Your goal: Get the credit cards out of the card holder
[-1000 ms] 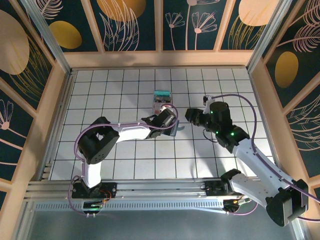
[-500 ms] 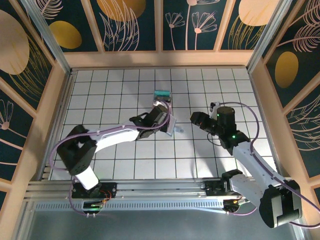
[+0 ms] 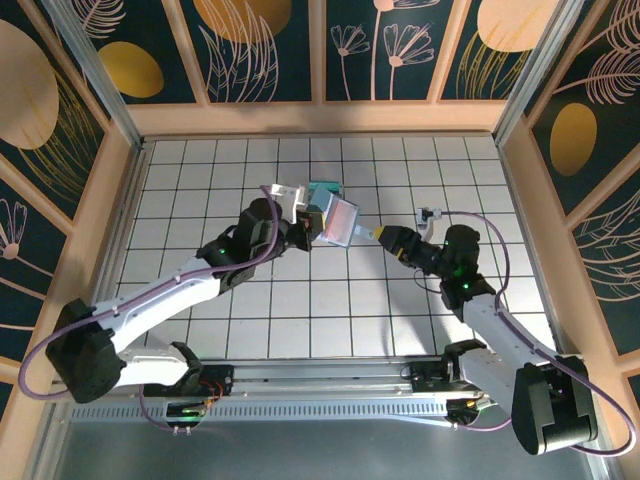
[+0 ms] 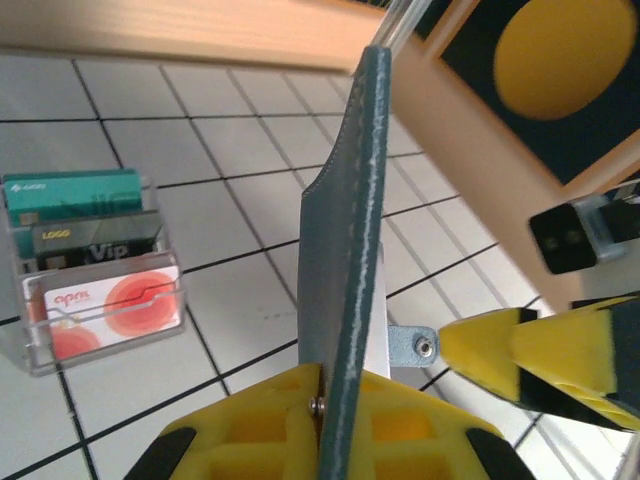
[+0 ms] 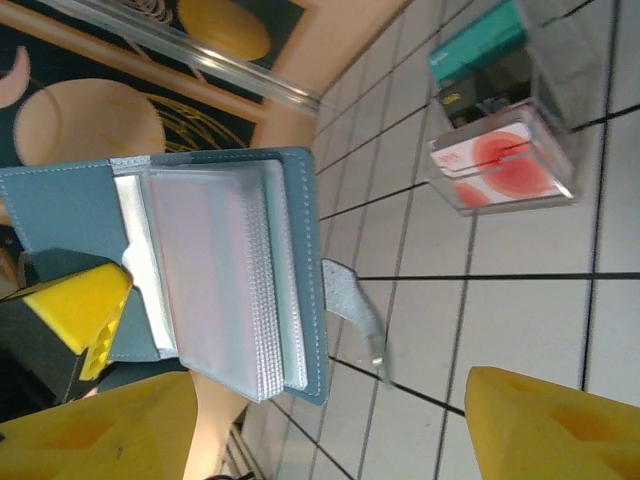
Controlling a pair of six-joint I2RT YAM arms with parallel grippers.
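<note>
— Above the white tiled surface [image 3: 190,180], what is the left end effector [image 3: 312,224] holding?
— The card holder [image 3: 338,222]. Its yellow fingers [image 4: 240,440] are clamped on one cover. The holder is up off the tiles, opened like a book toward the right arm.
— How does it look?
— Slate-blue, with pale stitching along the rim. Inside is a stack of clear sleeves [image 5: 215,270], tinted faintly pink and green. I cannot tell whether cards sit in them. A small tab [image 5: 350,300] with a round metal snap [image 4: 425,346] sticks out from one side.
— And the right end effector [image 5: 330,440]?
— Fingers well apart, nothing between them, one tip just beside that tab.
— Any cards elsewhere?
— A clear stand [image 4: 35,350] on the tiles beyond the holder carries a teal card [image 4: 70,190], a dark card [image 4: 95,240] and a whitish card [image 4: 105,310] with red circles.
</note>
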